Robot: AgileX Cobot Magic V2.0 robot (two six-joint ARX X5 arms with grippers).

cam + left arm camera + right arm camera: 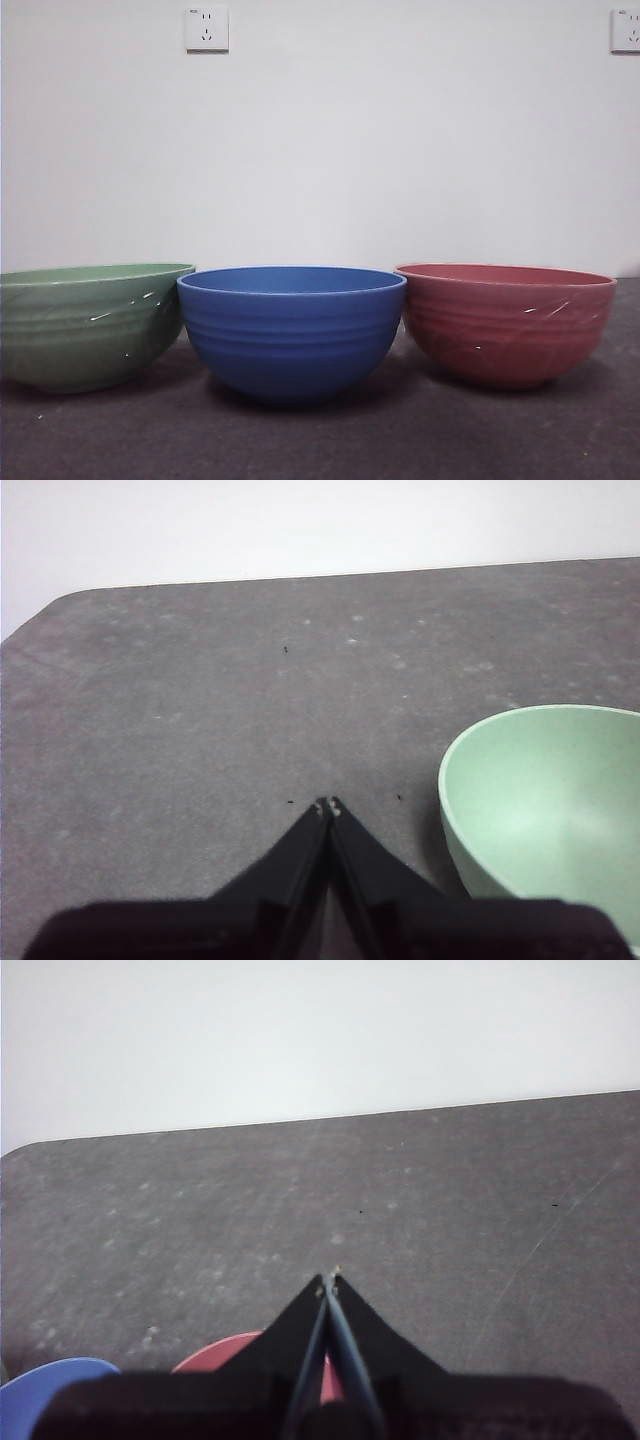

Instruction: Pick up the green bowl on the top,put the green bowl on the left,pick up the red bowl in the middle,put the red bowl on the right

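The green bowl [85,325] stands upright on the table at the left of the front view, beside the blue one. It also shows in the left wrist view [545,805], beside my left gripper [328,805], which is shut and empty above the table. The red bowl [505,322] stands upright at the right. A piece of its rim shows in the right wrist view [215,1355], under my right gripper [328,1280], which is shut and empty. Neither gripper shows in the front view.
A blue ribbed bowl [292,330] stands in the middle, between the green and red ones; its edge shows in the right wrist view [45,1390]. The dark grey table [320,440] ends at a white wall with two sockets [207,29].
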